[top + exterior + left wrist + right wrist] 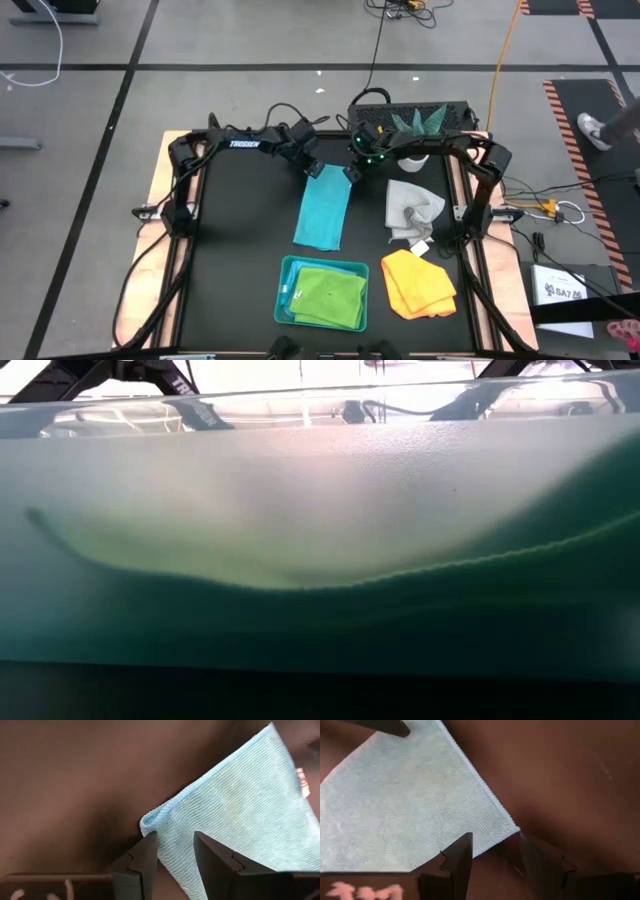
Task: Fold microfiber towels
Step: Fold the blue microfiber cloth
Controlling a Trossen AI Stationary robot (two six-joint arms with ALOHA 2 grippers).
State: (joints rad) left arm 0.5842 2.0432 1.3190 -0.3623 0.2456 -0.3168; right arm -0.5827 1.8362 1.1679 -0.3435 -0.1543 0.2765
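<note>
A turquoise towel (pixel 322 212) lies on the black table as a long folded strip that runs from far to near. My left gripper (pixel 314 170) stands open over its far left corner (pixel 150 820), one finger on either side of the towel's edge. My right gripper (pixel 352 172) stands open at the far right corner (pixel 512 826), which lies just beyond its fingertips. A lime green towel (pixel 328 295) lies folded in the teal tray (pixel 284 290). A grey-white towel (pixel 412 208) and a yellow-orange towel (pixel 418 283) lie crumpled on the right.
A potted plant (pixel 420 125) and a dark box stand at the far edge behind my right arm. The tray's wall (pixel 320 480) fills the low view, with the green towel's edge (pixel 400 575) showing through it. The table's left third is bare black surface (pixel 240 240).
</note>
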